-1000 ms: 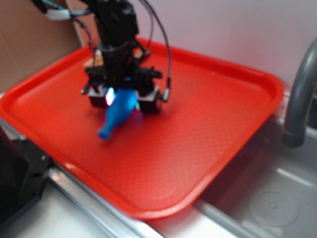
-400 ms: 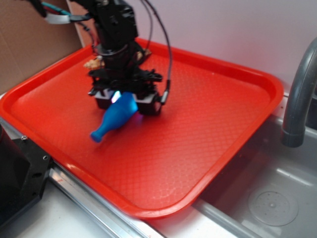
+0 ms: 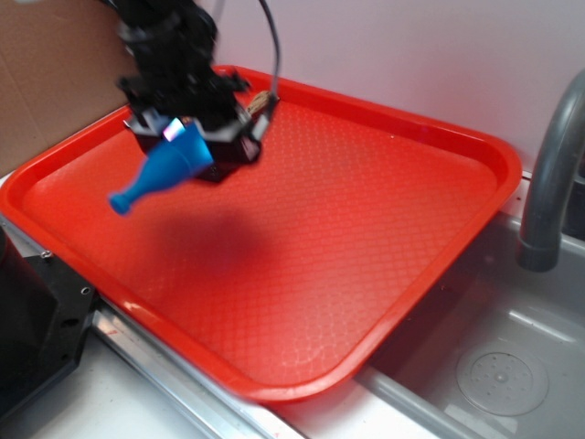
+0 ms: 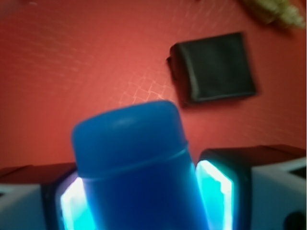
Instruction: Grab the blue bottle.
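1. The gripper (image 3: pixel 183 146) is pinching the bottle (image 3: pixel 157 172) by its fat body, one finger on each side.
2. In the wrist view the gripper (image 4: pixel 139 191) has both pads (image 4: pixel 214 191) pressed against the sides of the bottle (image 4: pixel 136 163), and they glow cyan where they meet the blue plastic.
3. The bottle hangs clear of the tray (image 3: pixel 384 238), above its back left part, and a dark shadow lies on the tray surface below and to the right of it.
4. It is tilted, with the narrow neck and flared mouth pointing down and towards the left of the exterior view and the rounded base up between the fingers.
5. In the wrist view the rounded base faces the camera and fills the lower middle of the picture.
6. A black block (image 4: pixel 213 67) lies flat on the tray (image 4: pixel 72 72), apart from the bottle.
7. A pale, knobbly thing (image 4: pixel 273 12) shows at the top right edge of the wrist view; it is too blurred to name.
8. The tray is red with a fine diamond texture and a raised rim.
9. A grey faucet (image 3: pixel 553 174) curves up to the right of the tray, over a metal sink (image 3: pixel 475 366).
10. A brown board (image 3: pixel 46 82) stands behind the tray on the left.
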`<state>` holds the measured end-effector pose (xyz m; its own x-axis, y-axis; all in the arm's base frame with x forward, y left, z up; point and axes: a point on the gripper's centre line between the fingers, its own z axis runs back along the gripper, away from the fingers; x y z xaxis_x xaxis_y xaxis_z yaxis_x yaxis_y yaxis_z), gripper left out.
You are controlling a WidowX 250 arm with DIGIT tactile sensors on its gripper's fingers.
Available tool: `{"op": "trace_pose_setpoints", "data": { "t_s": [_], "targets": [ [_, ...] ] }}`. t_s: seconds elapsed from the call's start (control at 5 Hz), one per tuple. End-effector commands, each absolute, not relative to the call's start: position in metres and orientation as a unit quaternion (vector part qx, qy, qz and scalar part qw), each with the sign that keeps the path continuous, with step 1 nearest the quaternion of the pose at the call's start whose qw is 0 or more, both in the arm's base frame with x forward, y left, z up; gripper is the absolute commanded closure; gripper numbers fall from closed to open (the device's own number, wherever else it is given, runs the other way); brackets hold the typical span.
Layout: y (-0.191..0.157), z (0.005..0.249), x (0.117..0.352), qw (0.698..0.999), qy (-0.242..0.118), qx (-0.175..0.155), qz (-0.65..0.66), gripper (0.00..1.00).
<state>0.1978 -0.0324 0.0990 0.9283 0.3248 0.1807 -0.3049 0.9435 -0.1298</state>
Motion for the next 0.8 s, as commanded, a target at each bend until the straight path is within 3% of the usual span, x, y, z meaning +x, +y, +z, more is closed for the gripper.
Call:
{"op": "trace_pose_setpoints", "data": {
  "t_s": [0.0, 0.2, 0.4, 0.6],
  "targets": [
    [-0.015, 0.192, 0.190, 0.988, -0.136, -0.066, 0.044, 1.00],
    [0.002, 0.216, 0.186, 0.986, -0.124, -0.111, 0.006, 1.00],
    [0.012, 0.223, 0.183, 0.982, -0.145, -0.117, 0.028, 1.00],
    [0.015, 0.218, 0.185, 0.985, -0.138, -0.104, 0.020, 1.00]
  ]
}}
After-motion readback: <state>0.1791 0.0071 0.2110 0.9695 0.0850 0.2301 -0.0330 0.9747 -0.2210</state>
